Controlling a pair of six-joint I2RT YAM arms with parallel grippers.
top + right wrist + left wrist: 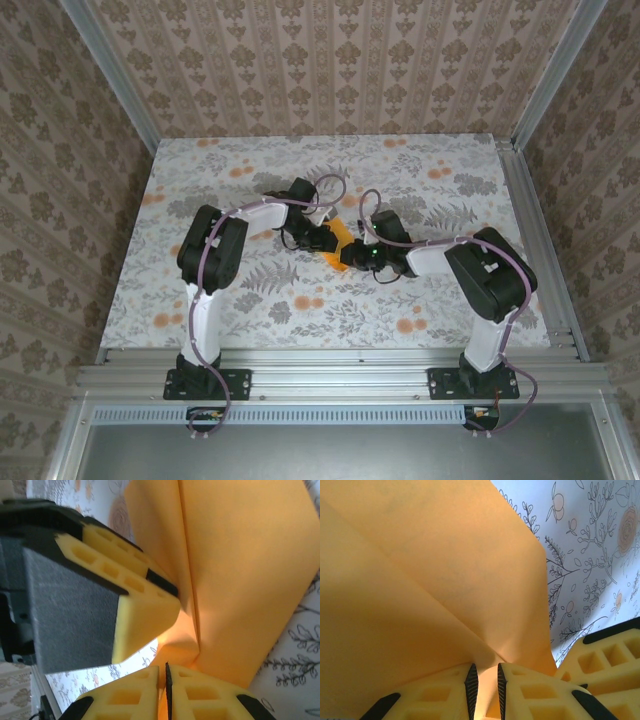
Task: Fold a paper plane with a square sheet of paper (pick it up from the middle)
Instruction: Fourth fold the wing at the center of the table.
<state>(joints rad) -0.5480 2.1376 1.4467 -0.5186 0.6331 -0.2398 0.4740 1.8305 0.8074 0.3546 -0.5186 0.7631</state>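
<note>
The orange sheet of paper (340, 238) is folded and creased, and it hangs above the middle of the table between both grippers. In the left wrist view the paper (420, 580) spreads wide, with a crease running down into my left gripper (485, 680), whose jaws are slightly open. My right gripper (163, 680) is shut on the paper's lower edge (240, 580), just beside the left gripper's foam finger (135, 605). From above, the left gripper (322, 240) and the right gripper (352, 255) nearly touch.
A floral-printed cloth covers the table (250, 180). Aluminium rails (545, 240) edge it on the sides and front, and patterned walls stand behind. Both arms reach inward from their bases at the near edge.
</note>
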